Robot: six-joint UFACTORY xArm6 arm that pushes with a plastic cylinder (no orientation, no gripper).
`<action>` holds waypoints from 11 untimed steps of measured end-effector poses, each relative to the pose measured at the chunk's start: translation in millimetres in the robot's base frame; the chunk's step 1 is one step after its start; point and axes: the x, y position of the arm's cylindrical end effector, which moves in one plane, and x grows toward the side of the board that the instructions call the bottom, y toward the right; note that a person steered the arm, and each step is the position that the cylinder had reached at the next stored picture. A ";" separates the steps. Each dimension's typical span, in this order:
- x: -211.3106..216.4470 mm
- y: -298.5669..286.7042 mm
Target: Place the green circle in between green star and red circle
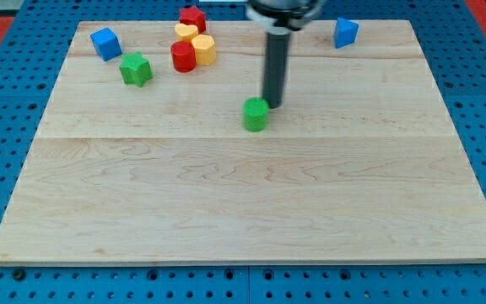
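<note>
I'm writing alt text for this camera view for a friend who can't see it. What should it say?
A dark rod's tip rests just right of a green circle mid-board on a wooden table. Toward the view's top left sit a green star, a red circle, yellow and red blocks, and a blue block.

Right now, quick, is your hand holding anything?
No hand here, just a rod: my tip holds nothing; it sits right beside the green circle, at its upper right in the view.
</note>
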 end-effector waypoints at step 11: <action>-44.5 -119.0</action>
